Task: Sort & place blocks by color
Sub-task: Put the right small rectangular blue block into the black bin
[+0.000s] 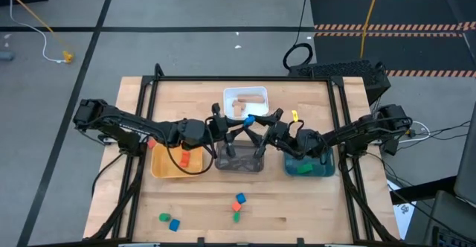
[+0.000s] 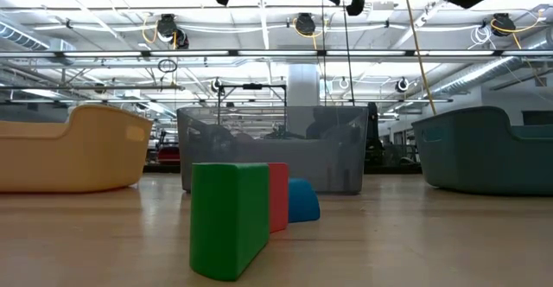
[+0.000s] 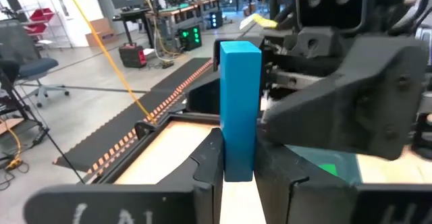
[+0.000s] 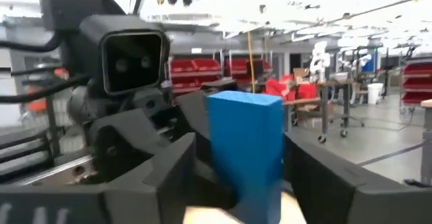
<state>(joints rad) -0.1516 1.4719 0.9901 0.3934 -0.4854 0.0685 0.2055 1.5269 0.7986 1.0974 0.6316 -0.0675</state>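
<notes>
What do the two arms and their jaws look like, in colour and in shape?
Both arms are matte black, built of jointed segments with thin black cables along them. The left gripper and the right gripper each carry two flat, angular black fingers. The left arm shows a camera housing with two round lenses.

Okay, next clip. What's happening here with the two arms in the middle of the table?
The two arms meet above the grey tray, passing a blue block between them. The left gripper is shut on its lower end; the right gripper stands open around it. A red block lies in the yellow tray, a green one in the teal tray, tan ones in the white tray. More blocks wait on the table.
</notes>
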